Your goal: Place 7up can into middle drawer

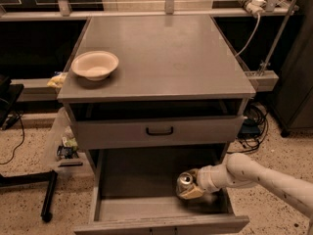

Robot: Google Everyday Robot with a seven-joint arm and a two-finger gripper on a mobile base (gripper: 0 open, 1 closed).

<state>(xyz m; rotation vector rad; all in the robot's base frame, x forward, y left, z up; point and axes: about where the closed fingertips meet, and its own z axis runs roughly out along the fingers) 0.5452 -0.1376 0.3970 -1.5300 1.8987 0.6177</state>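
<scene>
A white tubular arm (266, 176) reaches in from the right, so the pincer (191, 189), opening around the small silver aluminium 7up can (185, 180), leaves it upright and low inside the wide grey metal middle drawer (132, 182). The drawer is pulled out beneath the front edge of the counter (171, 58), and the can is below the front right corner. Its shiny round top faces up over the flat, matte floor. A cream round bowl (95, 65) sits by the left edge.

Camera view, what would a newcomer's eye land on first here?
The white arm reaching in from the right, its tool releasing the 7up can low inside the open middle drawer, near its right wall. After that, the cream bowl sitting at the left edge of the grey cabinet top.
</scene>
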